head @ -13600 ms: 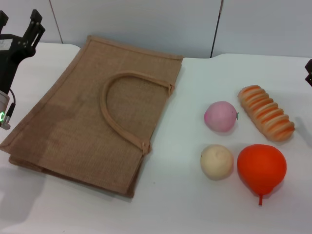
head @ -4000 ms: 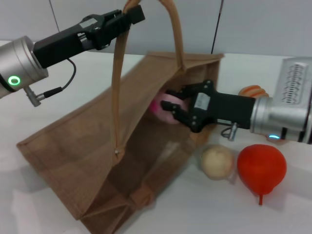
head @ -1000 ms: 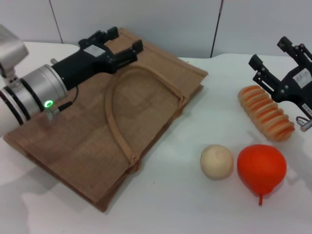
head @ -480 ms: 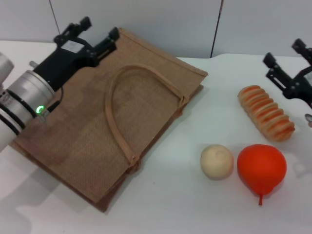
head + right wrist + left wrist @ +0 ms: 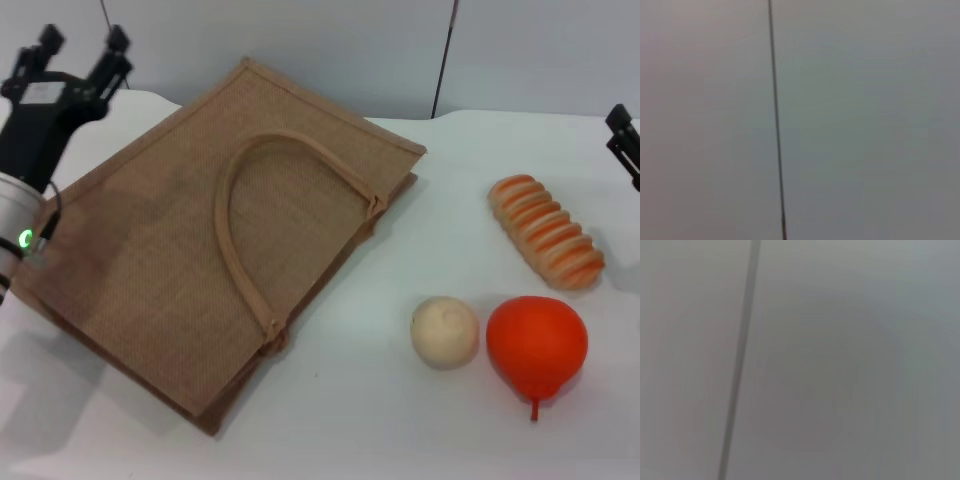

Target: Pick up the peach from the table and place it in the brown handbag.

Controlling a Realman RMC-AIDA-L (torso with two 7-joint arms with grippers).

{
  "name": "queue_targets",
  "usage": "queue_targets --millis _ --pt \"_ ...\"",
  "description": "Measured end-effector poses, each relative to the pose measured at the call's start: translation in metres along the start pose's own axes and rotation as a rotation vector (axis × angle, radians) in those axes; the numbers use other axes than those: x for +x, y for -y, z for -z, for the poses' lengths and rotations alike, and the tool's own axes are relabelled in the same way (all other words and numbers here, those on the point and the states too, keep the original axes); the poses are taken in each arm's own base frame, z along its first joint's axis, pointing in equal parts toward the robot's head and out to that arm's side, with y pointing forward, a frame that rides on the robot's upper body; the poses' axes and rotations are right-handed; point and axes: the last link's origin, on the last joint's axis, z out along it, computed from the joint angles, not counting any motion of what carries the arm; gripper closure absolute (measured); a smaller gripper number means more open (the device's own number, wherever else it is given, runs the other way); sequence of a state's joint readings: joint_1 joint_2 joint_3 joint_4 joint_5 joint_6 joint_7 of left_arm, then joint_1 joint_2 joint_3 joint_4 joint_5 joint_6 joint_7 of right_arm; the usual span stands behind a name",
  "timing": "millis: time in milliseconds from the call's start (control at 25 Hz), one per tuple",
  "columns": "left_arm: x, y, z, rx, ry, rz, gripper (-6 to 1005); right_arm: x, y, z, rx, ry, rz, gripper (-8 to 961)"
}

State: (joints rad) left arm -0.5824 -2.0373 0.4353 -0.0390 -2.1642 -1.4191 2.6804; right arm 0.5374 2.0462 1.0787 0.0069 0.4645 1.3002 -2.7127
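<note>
peach: not visible on table | bag (image 5: 200, 250): flat at 9 o'clock, handle on top | left gripper (image 5: 70, 55): 10 o'clock, fingers apart, empty | right gripper (image 5: 625, 140): 3 o'clock edge, fingers can't be judged | ball (image 5: 444, 332), red fruit (image 5: 536, 345), bread (image 5: 545, 232): 4 o'clock

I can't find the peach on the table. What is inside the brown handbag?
Nothing inside shows: the brown handbag lies flat and closed, its burlap covering any contents. No peach is in view anywhere.
</note>
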Motion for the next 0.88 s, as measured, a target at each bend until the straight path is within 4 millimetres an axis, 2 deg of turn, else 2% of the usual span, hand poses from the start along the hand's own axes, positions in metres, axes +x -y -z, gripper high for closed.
queue_targets --millis 480,880 --pt "0.007 0.023 0.018 0.14 -0.062 0.024 135 0.003 0.007 -0.001 0.041 -0.028 -0.027 167" --pt "0.009 0.029 0.024 0.161 -0.07 0.046 141 0.004 0.007 -0.001 0.036 -0.033 -0.043 168"
